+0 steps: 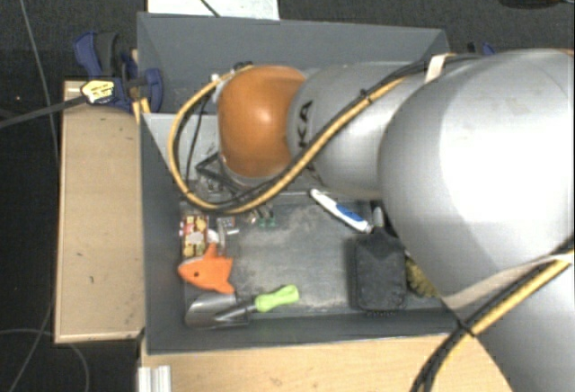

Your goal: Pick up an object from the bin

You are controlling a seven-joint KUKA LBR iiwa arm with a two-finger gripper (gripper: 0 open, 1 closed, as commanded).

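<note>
The silver arm (449, 165) is lying across the right side and middle of the grey bin (296, 40), covering much of its floor. Its orange wrist cover (260, 119) is sitting over the far-left part, with black and yellow cables (184, 125) looping round it. Just below that cover the dark gripper (214, 188) is hanging low near the left wall. The cover and cables are hiding its tip, so I cannot tell whether the jaws are standing wide, narrow or closed on anything. Nearest to it, just on its near side by the left wall, a small multicoloured piece (192, 235) is lying flat. An orange fish-shaped toy (205, 271) is lying just nearer than that. Along the near wall a green-handled tool (244, 304) is resting, its silvery metal end pointing into the near-left corner, just beside the toy. A white and blue stick (341, 209), much like a toothbrush, is lying slantwise at mid-floor, its right end in view just short of the arm. Right of centre, well apart from the gripper, a black block (377, 273) is sitting by the near wall, with an olive-yellow thing (419, 279) peeking out just beside it under the arm.
</note>
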